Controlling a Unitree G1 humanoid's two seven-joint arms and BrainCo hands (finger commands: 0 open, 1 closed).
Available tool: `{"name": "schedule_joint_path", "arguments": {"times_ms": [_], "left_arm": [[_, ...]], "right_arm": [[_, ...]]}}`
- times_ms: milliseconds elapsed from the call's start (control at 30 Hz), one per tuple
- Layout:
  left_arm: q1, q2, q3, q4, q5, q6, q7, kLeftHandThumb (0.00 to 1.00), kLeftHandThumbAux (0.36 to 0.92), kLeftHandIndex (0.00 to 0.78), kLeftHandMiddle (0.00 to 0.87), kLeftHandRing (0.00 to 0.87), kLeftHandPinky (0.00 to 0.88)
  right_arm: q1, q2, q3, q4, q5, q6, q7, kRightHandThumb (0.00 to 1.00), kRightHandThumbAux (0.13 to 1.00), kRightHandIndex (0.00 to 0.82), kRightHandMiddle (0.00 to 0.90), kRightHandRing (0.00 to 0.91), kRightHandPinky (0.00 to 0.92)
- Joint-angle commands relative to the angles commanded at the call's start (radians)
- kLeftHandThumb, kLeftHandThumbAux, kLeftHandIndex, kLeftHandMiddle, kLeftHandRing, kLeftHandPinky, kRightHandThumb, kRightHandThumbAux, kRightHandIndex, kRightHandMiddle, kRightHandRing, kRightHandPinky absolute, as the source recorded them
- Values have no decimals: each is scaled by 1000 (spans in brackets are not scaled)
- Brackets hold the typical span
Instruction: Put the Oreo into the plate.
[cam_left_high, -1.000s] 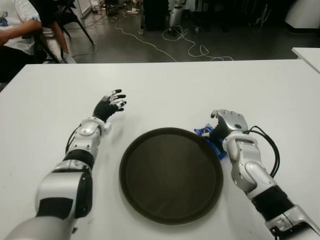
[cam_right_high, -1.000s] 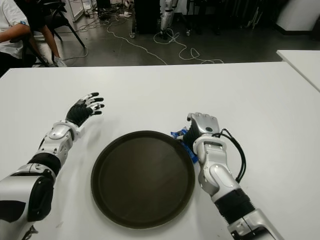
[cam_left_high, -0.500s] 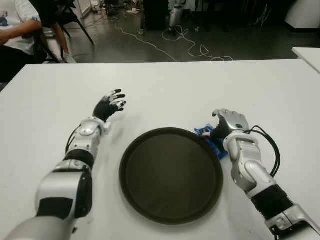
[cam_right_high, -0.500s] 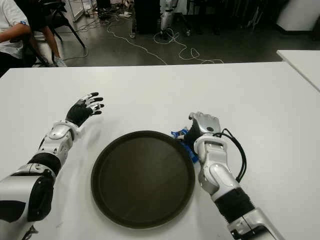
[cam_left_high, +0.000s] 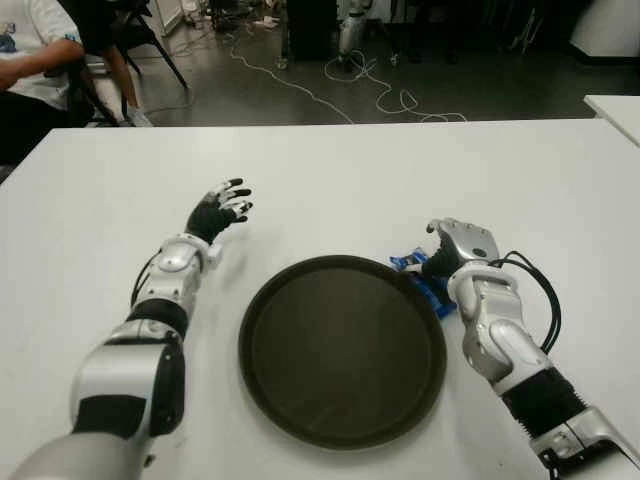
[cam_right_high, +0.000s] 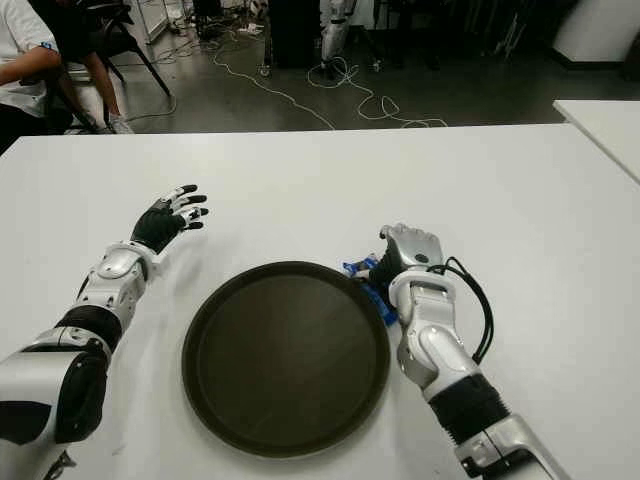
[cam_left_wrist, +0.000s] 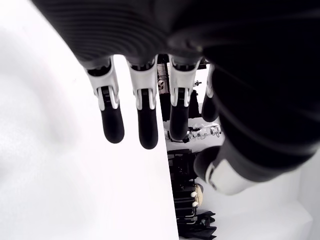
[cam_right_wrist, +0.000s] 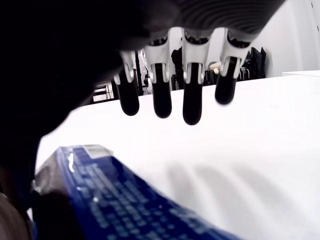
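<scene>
Two hands over the white tabletop (cam_left_high: 330, 180), neither gripping anything. Right hand (cam_left_high: 458, 243) sits over the blue Oreo pack (cam_left_high: 424, 285) — its fingers (cam_right_wrist: 192, 98) extend straight past the wrapper, spread, not closed on it. Pack lies flat on the tabletop under the palm, just off the right rim of the dark round plate (cam_left_high: 342, 348); whether wrapper and rim touch, can't tell. Nothing in the plate. Plate sits near the tabletop's front edge, about midway between the two arms.

Left hand (cam_left_high: 222, 208) is well apart from the plate, out toward the left half of the tabletop and further back — fingers (cam_left_wrist: 111, 116) loose and splayed, holding nothing, with bare white surface below them.

Beyond the far edge: dark floor with white cables (cam_left_high: 350, 85) trailing across it, and a person (cam_left_high: 30, 60) seated on a chair past the far left corner. A second white table (cam_left_high: 615, 108) shows at the right.
</scene>
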Motion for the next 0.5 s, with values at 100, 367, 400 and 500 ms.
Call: {"name": "schedule_joint_path", "arguments": {"times_ms": [100,367,400,500], "left_arm": [[2,0,-2,-1,2,-6,1,33,728,149,203,204,222],[3,1,-3,-2,3,-7,1,36,732,147,203,206,227],[3,1,-3,-2,3,-7,0,37,732,146,202,206,228],[3,0,-1,-2,0,-6,-5,38,730,142,199,205,227]], "right_arm": [[1,-1,-2,2,-1,-5,-7,0,579,267,257,251,234],[2,-1,-8,9,4,-12,-18,0,574,263,256,250,223],[1,-2,-8,9,3,-9,-16,0,568,258,250,245,220],[2,-2,-10,3,1,-5,-14,0,559,248,238,234,218]]}}
